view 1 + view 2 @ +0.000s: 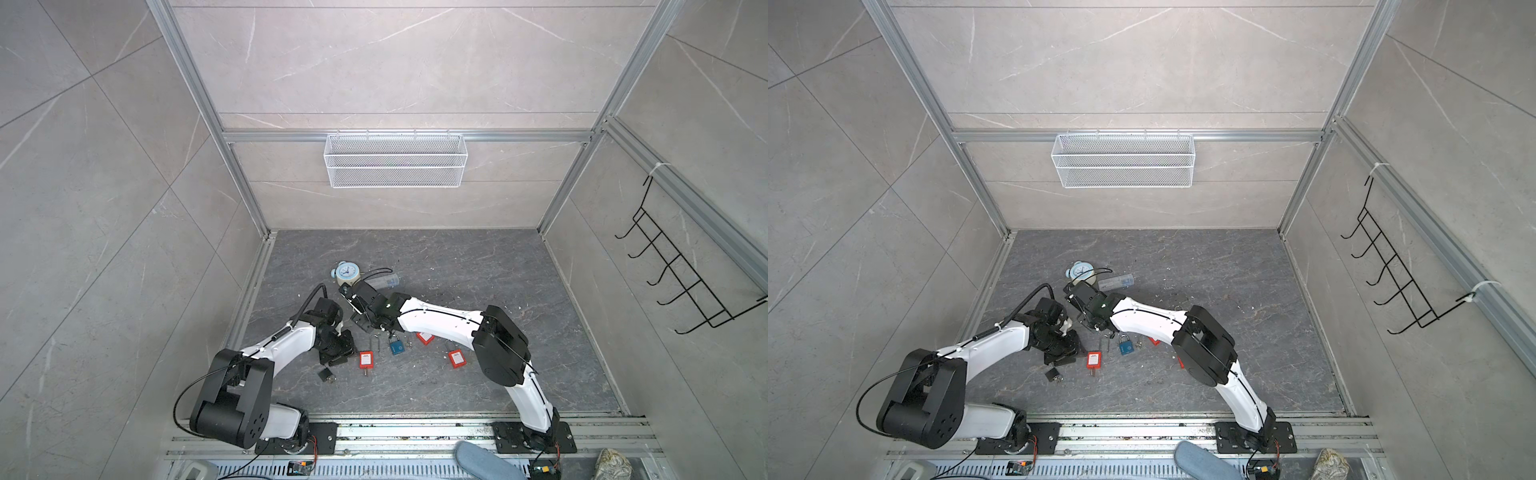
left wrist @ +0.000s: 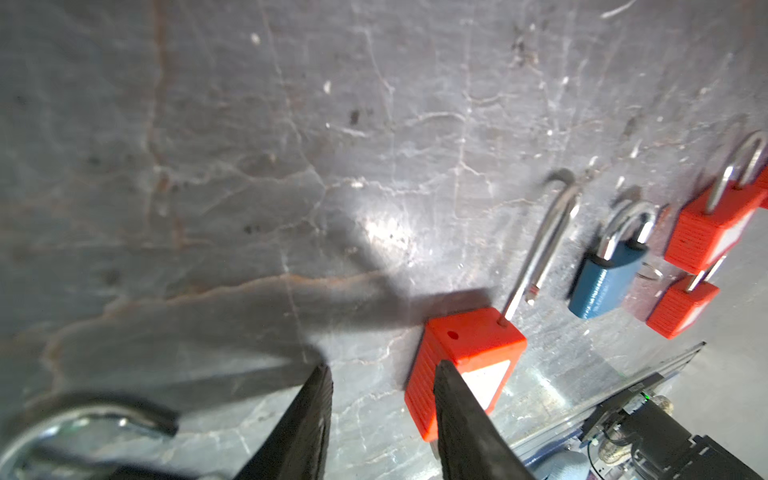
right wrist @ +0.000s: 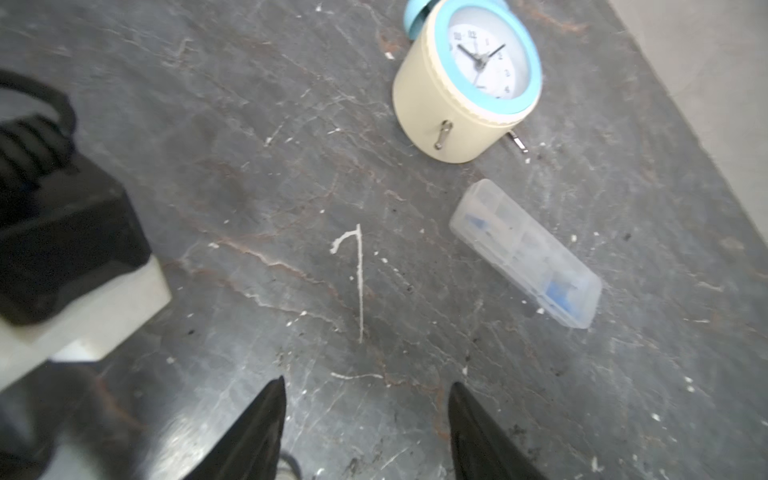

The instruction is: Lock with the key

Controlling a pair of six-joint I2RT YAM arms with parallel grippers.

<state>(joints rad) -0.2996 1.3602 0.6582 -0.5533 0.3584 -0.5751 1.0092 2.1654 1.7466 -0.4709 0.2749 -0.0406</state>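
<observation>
A red padlock (image 1: 365,360) (image 2: 469,345) lies on the dark floor with its long shackle (image 2: 540,249) swung open. A small metal key (image 1: 365,372) sticks out of its base. My left gripper (image 2: 382,368) (image 1: 337,360) is open and low over the floor. Only bare floor lies between its fingers, and one finger (image 2: 457,407) stands right beside the red body. A black padlock (image 1: 326,375) (image 2: 83,419) lies on the gripper's other side. My right gripper (image 3: 368,383) (image 1: 347,305) hovers open and empty farther back, facing the clock.
A blue padlock (image 1: 396,346) (image 2: 602,282) and three more red padlocks (image 1: 456,357) (image 1: 424,337) lie to the right. An alarm clock (image 3: 457,104) and a clear plastic case (image 3: 528,253) sit further back. A wire basket (image 1: 395,160) hangs on the back wall and a hook rack (image 1: 681,270) on the right wall.
</observation>
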